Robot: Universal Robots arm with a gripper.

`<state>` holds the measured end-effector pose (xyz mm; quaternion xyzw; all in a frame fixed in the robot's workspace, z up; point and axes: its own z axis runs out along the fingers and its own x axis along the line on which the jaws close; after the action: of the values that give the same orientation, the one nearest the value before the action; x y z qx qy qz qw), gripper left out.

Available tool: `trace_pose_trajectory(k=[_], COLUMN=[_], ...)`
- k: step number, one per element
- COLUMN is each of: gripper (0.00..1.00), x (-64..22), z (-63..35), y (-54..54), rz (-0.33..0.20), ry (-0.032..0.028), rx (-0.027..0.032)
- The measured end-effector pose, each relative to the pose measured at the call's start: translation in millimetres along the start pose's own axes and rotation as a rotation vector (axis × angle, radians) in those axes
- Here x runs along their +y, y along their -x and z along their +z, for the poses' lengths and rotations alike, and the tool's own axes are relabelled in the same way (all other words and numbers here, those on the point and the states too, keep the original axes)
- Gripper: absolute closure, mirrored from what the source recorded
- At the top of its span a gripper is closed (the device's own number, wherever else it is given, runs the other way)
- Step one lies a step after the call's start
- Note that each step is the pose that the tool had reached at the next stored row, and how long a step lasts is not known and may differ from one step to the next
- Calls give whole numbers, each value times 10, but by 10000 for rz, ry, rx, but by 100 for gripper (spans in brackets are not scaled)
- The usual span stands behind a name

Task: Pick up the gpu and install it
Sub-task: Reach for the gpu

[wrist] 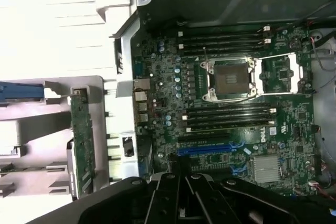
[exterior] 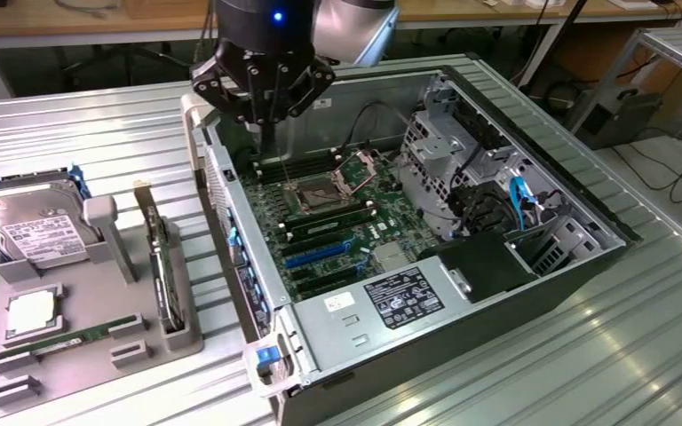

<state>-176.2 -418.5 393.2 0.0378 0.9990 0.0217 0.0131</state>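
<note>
The gpu (exterior: 159, 259) is a thin dark card with a green edge. It stands on its long edge in a slot of the grey holder tray (exterior: 92, 359), at the exterior view's left of the open computer case (exterior: 519, 151). In the wrist view the gpu (wrist: 82, 145) sits beside the case wall. My gripper (exterior: 265, 120) hangs above the back corner of the case, over the motherboard (exterior: 353, 226), well apart from the gpu. Its black fingers (wrist: 167, 195) are shut with nothing between them. A blue card slot (wrist: 205, 149) lies on the board near the gripper.
The tray also carries a silver hard drive (exterior: 31, 232), a square processor chip (exterior: 31, 312) and a narrow green RAM stick (exterior: 71, 341). In the case are an open processor socket (exterior: 315, 195), a drive cage (exterior: 448, 160) and a power supply (exterior: 400, 297). Everything rests on a ribbed metal table (exterior: 81, 133).
</note>
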Motion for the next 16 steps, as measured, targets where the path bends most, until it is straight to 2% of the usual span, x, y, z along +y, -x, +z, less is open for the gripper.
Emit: trace_pose_trajectory(k=[8, 16], gripper=[89, 89], x=[-115, -230], z=[0, 57], y=[-353, -752], rz=[2, 0], ry=[0, 0], rx=[0, -1])
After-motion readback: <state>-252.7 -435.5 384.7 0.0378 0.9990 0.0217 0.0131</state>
